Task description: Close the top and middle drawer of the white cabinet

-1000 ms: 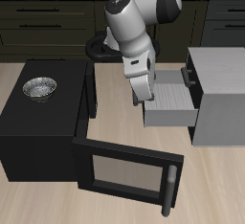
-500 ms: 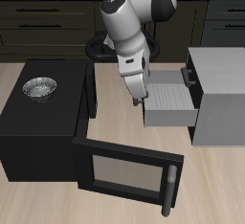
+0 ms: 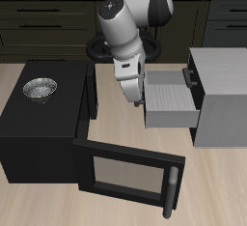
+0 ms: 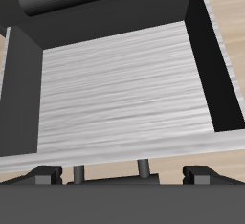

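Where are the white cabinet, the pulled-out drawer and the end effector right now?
white cabinet (image 3: 224,68): exterior view, on its flat top.
open drawer (image 3: 170,98): exterior view, on its upper surface.
end effector (image 3: 137,101): exterior view, at the fingertips by the drawer front.

One camera looks down from high in front over the whole tabletop (image 3: 58,172), while the other rides the tool, close above the open drawer (image 4: 120,89) both share.

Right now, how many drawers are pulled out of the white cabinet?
2. One drawer sticks far out, just beside the tool. Another drawer above it pokes out only a little. Any below may be hidden from view.
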